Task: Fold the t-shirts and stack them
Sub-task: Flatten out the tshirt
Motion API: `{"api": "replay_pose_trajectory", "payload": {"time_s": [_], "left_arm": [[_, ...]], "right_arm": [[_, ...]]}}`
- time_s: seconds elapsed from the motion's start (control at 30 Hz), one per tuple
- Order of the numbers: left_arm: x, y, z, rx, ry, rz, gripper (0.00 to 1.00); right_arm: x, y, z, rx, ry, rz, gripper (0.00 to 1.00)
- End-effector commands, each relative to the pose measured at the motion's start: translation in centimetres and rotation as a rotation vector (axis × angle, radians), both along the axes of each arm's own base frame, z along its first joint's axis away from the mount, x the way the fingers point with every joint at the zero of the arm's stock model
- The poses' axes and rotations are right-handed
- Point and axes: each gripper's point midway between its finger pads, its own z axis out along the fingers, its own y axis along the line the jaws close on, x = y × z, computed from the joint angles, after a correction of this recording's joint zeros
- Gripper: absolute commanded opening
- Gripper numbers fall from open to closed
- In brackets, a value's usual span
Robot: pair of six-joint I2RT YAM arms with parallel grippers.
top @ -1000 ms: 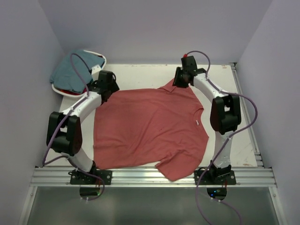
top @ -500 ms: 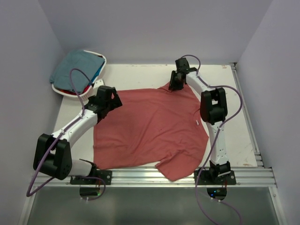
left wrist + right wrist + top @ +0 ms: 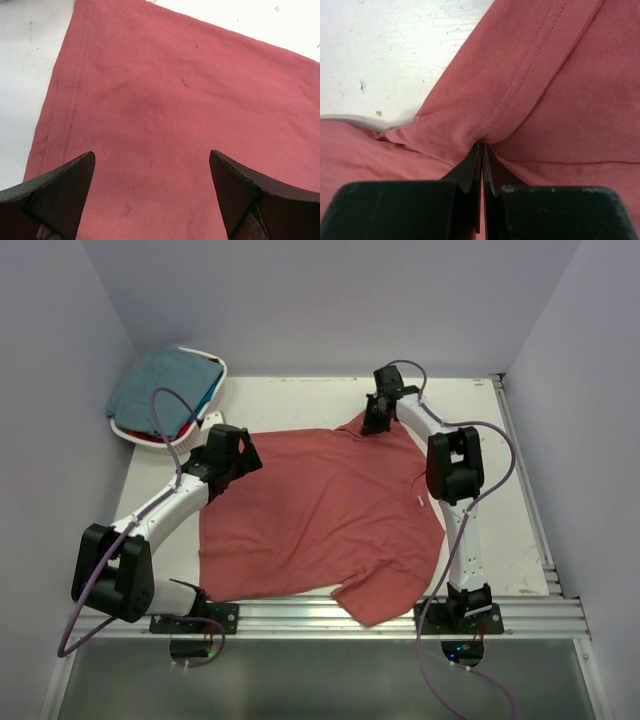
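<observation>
One brick-red t-shirt (image 3: pixel 320 510) lies lengthwise left-right, collar pointing right.

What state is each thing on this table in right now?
Red shirt, spread out flat, not yet folded.
Teal shirt, crumpled on top of the basket's pile.
Basket, holding unfolded shirts.
Left gripper, wide open above the red shirt near its hem, holding nothing.
Right gripper, shut, pinching a fold of the red shirt at a stitched hem.
</observation>
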Motion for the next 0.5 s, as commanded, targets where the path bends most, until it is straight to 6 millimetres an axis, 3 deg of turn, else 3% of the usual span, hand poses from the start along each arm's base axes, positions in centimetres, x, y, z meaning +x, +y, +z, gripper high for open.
{"api": "replay_pose_trajectory", "payload": {"time_s": [0.0, 0.17, 0.33, 0.4, 0.47], "left_arm": [[0.1, -0.1, -0.3, -0.011, -0.003, -0.004, 1.00], [-0.2, -0.1, -1.0, -0.010, 0.009, -0.005, 1.00], [-0.3, -0.1, -1.4, -0.008, 0.017, -0.007, 1.00], [-0.4, 0.0, -1.7, -0.003, 0.023, -0.005, 1.00], [-0.5, 0.0, -1.9, -0.001, 0.026, -0.006, 1.00]], "right_arm": [[-0.1, 1.1, 2.5, 0.053, -0.036, 0.023, 0.00], [0.6, 2.3, 6.0, 0.128, -0.123, 0.052, 0.00], [0.4, 4.2, 7.6, 0.246, -0.165, 0.097, 0.00], [1.0, 4.8, 9.5, 0.305, -0.240, 0.115, 0.00], [1.0, 5.6, 10.0, 0.358, -0.273, 0.125, 0.00]]}}
